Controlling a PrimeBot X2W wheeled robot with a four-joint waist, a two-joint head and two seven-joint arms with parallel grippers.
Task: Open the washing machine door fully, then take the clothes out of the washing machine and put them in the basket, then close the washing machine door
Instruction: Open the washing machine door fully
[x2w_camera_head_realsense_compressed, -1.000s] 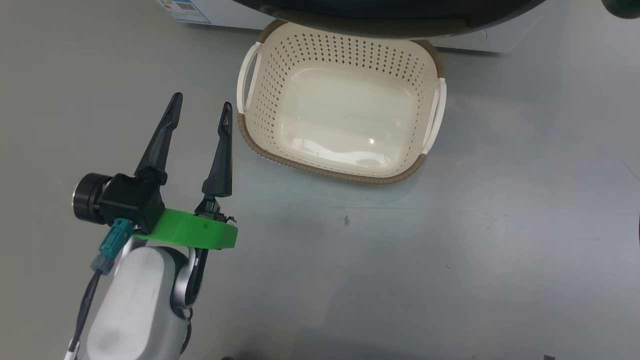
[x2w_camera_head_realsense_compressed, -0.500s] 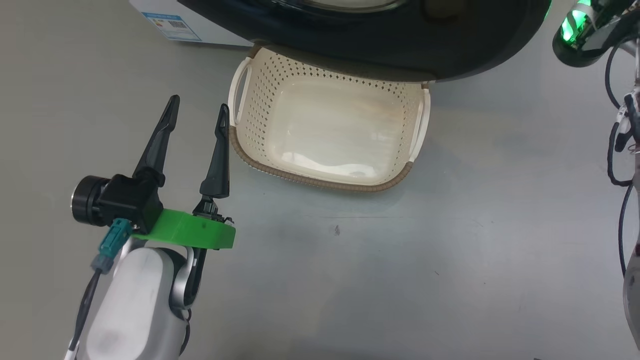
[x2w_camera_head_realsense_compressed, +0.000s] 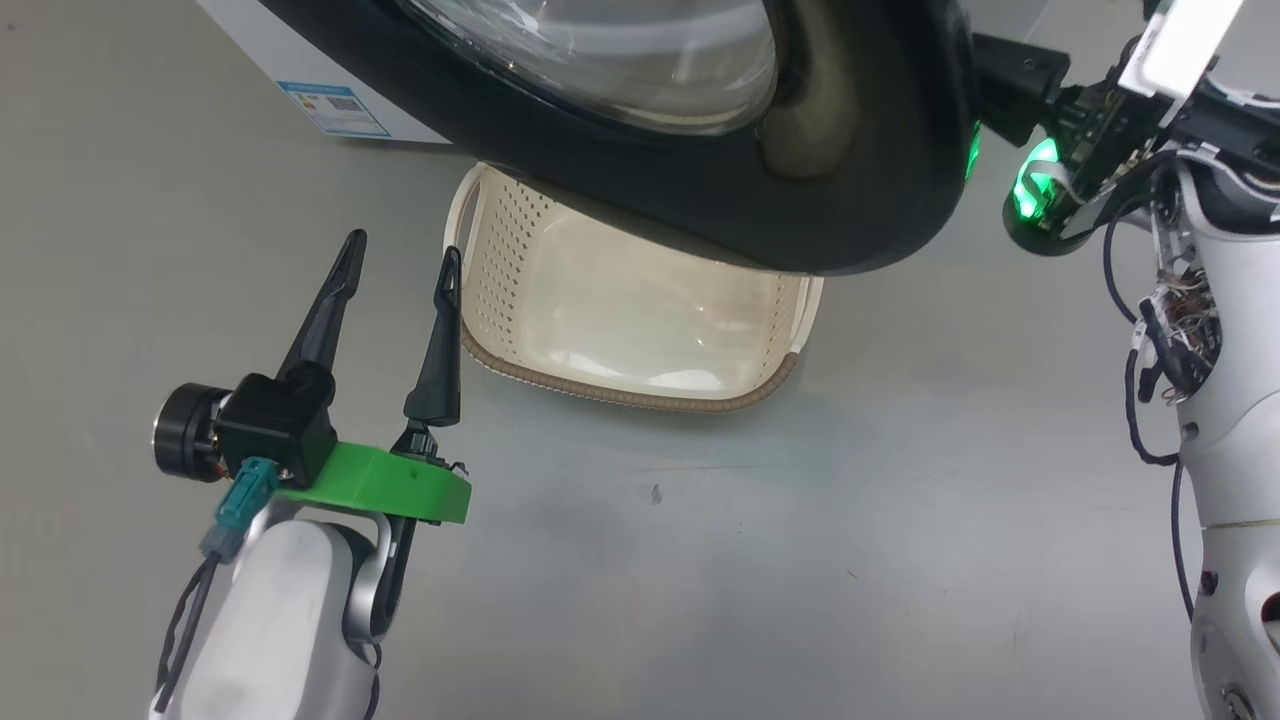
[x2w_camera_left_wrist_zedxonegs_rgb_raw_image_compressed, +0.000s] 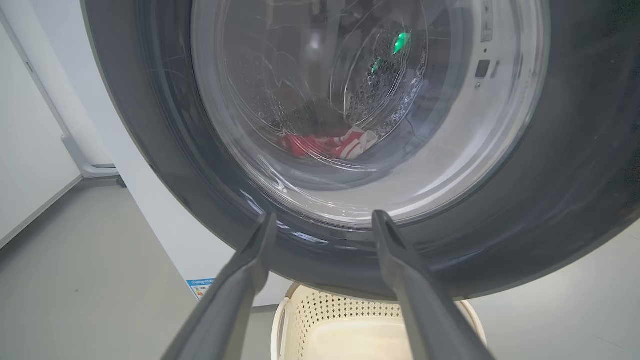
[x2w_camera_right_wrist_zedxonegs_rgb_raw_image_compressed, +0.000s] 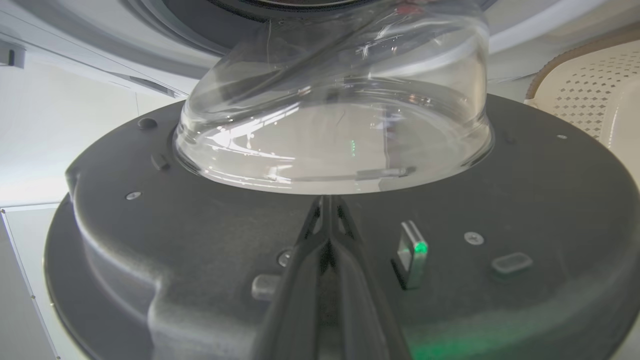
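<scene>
Red clothes (x2w_camera_left_wrist_zedxonegs_rgb_raw_image_compressed: 327, 145) apparently lie behind the door (x2w_camera_left_wrist_zedxonegs_rgb_raw_image_compressed: 575, 200) glass.

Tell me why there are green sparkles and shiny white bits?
Head view: a green light glows on the right arm and tints the washing machine door rim. Left wrist view: green glints sit in the glass bowl, which warps the red clothes. Right wrist view: white glare streaks the glass bowl.

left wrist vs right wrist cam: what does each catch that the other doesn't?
Left wrist, not right wrist: red clothes seen through the glass bowl window, the blue label sticker on the washing machine, the open left pincer. Right wrist, not left wrist: the metal latch tab and screws on the washing machine door's inner face, the shut right pincer. Both: that door, its window, the basket.
</scene>
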